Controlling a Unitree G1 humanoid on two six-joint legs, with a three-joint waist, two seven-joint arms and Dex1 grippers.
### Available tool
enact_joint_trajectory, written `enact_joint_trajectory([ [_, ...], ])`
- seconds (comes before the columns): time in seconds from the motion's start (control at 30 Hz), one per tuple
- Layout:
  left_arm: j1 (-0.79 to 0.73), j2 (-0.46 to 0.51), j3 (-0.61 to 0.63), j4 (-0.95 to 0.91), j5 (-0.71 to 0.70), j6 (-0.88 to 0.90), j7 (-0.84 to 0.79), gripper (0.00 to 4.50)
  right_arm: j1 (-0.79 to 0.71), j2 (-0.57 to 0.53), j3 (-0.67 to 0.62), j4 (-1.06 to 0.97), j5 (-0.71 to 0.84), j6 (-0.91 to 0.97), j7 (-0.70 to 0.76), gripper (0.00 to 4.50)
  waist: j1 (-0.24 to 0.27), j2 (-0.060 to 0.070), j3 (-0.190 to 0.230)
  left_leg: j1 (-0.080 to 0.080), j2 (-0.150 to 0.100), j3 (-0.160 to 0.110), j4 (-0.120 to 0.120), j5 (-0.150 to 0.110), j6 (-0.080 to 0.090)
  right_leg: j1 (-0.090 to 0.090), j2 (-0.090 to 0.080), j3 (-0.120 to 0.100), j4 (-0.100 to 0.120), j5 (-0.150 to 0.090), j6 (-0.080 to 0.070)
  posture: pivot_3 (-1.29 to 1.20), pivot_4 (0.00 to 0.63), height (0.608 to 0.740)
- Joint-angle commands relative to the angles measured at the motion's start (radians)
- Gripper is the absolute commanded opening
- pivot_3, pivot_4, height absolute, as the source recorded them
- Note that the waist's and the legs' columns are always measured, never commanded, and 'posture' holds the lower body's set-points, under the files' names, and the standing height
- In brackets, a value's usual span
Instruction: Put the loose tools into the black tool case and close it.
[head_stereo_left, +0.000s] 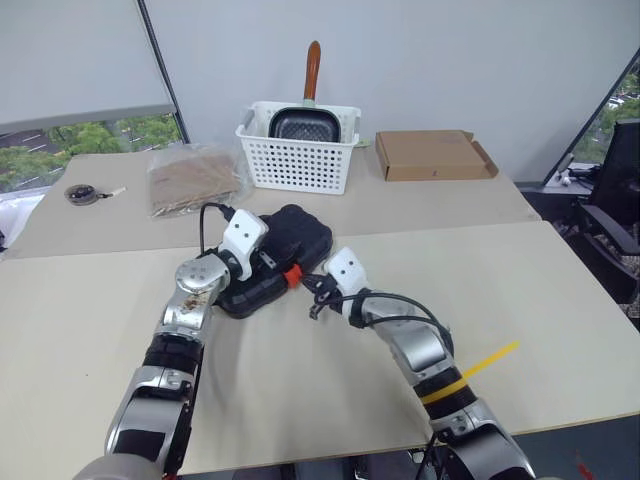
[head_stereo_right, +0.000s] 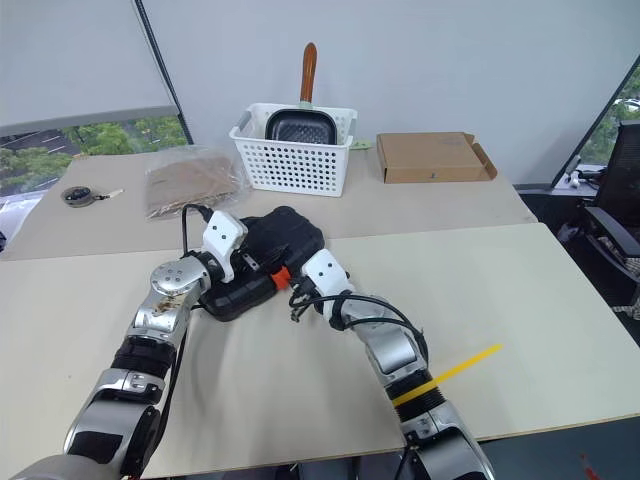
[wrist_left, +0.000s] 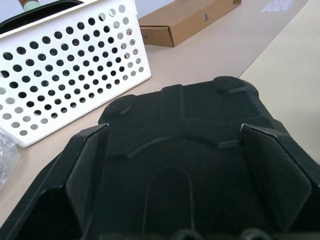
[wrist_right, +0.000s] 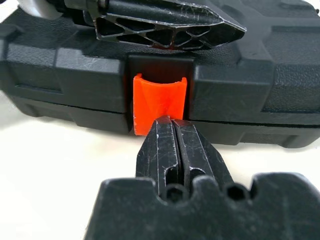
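With its lid down, the black tool case (head_stereo_left: 275, 262) lies a little left of centre in my head view, on the near tan table (head_stereo_left: 300, 380), its orange latch (wrist_right: 159, 102) facing toward me on the front edge. My right gripper (wrist_right: 174, 131) has its two black fingers pressed flat together, holding nothing, and their tips sit right at the lower edge of that latch in the right wrist view; whether they actually touch it I cannot tell. My left gripper (head_stereo_left: 262, 262) rests over the case's lid from the left side of the frame, its fingers spread wide to either side of the lid's moulded top in the left wrist view, with nothing clamped between them.

Beyond the case, toward the top centre, stands a white slotted basket (head_stereo_left: 297, 160) with a frying pan (head_stereo_left: 303, 122) in it, wooden handle pointing up. A flat brown cardboard box (head_stereo_left: 433, 155) lies to its right. To the basket's left sits a clear plastic bag (head_stereo_left: 192, 178), and farther left, near the frame's edge, a small greyish tape ring (head_stereo_left: 82, 194).
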Motion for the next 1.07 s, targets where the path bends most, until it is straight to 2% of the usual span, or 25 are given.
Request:
enact_joint_trajectory([
  [0.03,0.099,0.024,0.071,-0.090,-0.104,0.122,-0.026,4.50,0.054,-0.075,-0.095,-0.109,0.108,-0.065,0.106,0.02,-0.001,0.000,0.000,-0.001,0.000,0.000,-0.001,0.000,0.001,-0.001,0.000,0.000,-0.002,0.000,0.000,0.00,0.150,0.700],
  [0.13,0.162,0.062,0.149,-0.241,-0.203,0.192,-0.044,4.50,0.093,-0.154,-0.167,-0.127,0.188,-0.094,0.204,0.78,-0.004,0.000,0.001,-0.003,0.000,0.000,-0.001,0.000,0.008,-0.001,0.003,0.001,-0.005,0.000,0.000,0.00,0.150,0.700],
  [0.27,0.287,0.113,0.239,-0.441,-0.316,0.294,-0.045,4.50,0.119,-0.238,-0.243,-0.091,0.241,-0.158,0.288,2.15,-0.007,-0.002,0.005,-0.005,0.000,0.001,-0.002,-0.003,0.007,-0.002,0.005,0.001,-0.008,0.000,0.000,0.00,0.150,0.700],
  [0.4,0.470,0.159,0.330,-0.629,-0.405,0.386,-0.038,4.50,0.148,-0.312,-0.299,-0.017,0.270,-0.245,0.393,3.56,0.004,-0.003,0.008,-0.004,0.000,0.001,-0.002,-0.006,0.007,-0.002,0.005,0.001,-0.009,-0.001,-0.001,0.00,0.150,0.700],
  [0.5,0.664,0.170,0.383,-0.751,-0.429,0.417,-0.037,4.50,0.161,-0.353,-0.331,0.059,0.284,-0.307,0.457,4.47,0.016,-0.004,0.010,-0.005,0.000,0.001,-0.001,-0.006,0.008,-0.002,0.005,0.001,-0.010,-0.002,-0.002,0.00,0.150,0.700],
  [0.57,0.787,0.158,0.402,-0.796,-0.424,0.414,-0.032,4.50,0.166,-0.377,-0.344,0.111,0.289,-0.332,0.492,4.47,0.018,-0.003,0.010,-0.005,0.000,0.001,-0.002,-0.011,0.001,-0.002,0.004,0.002,-0.012,-0.003,-0.002,0.00,0.150,0.700],
  [0.7,0.926,0.135,0.390,-0.797,-0.369,0.359,-0.013,4.50,0.178,-0.401,-0.364,0.177,0.283,-0.368,0.522,4.47,0.036,-0.004,0.013,-0.005,-0.001,0.001,0.000,-0.012,0.001,-0.002,0.004,0.001,-0.011,-0.003,-0.003,0.00,0.150,0.700],
  [0.87,1.019,0.098,0.343,-0.784,-0.307,0.276,-0.012,4.50,0.205,-0.411,-0.389,0.200,0.289,-0.401,0.536,4.47,0.048,-0.002,0.014,-0.005,-0.001,0.000,0.000,-0.012,0.000,-0.002,0.001,0.000,-0.011,-0.007,-0.009,0.00,0.150,0.700],
  [1.07,1.057,0.079,0.329,-0.778,-0.285,0.221,-0.008,4.50,0.238,-0.409,-0.405,0.210,0.279,-0.444,0.525,4.47,0.044,-0.001,0.013,-0.005,-0.001,0.001,0.000,-0.013,0.002,-0.001,0.000,0.001,-0.011,-0.004,-0.003,0.00,0.150,0.700],
])
